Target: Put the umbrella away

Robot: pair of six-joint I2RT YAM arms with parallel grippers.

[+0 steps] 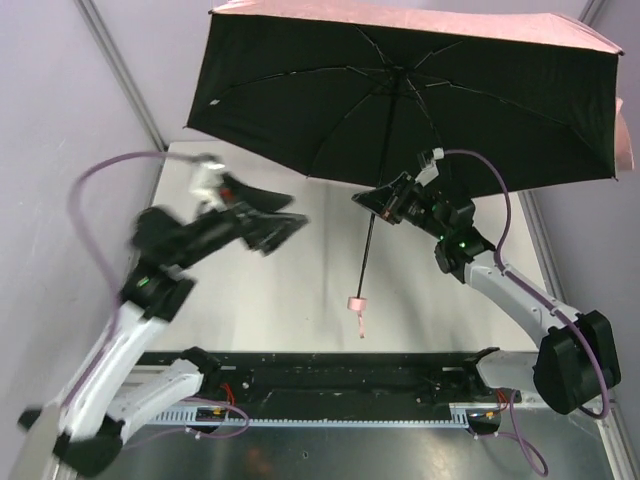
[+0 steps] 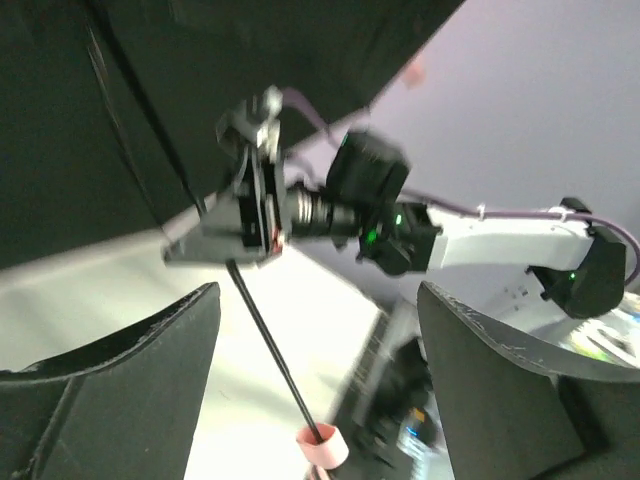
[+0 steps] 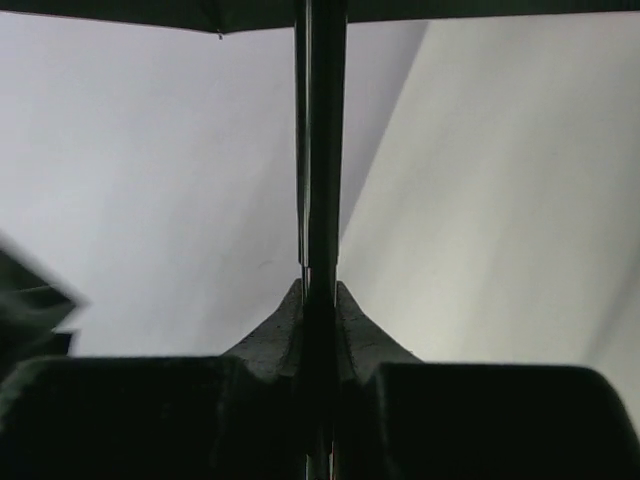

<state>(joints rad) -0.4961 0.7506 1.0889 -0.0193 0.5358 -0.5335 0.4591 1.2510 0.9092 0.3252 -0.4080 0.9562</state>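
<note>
umbrella (image 1: 400, 90) open | right fingers (image 1: 378, 200) clamped on shaft (image 1: 366, 250) | left fingers (image 1: 264, 195) spread, apart

Top cam looks down from above and behind the bases (image 1: 205, 378) over the table (image 1: 250, 300), left wrist cam looks past its own fingers (image 2: 120, 380) across at the right arm (image 2: 500, 245) and umbrella shaft (image 2: 270, 345), right wrist cam sits close-up on that same shaft (image 3: 320, 150).

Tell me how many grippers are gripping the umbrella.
1. The right gripper clamps the umbrella by its shaft; the left gripper hangs open beside it, not touching.
</note>
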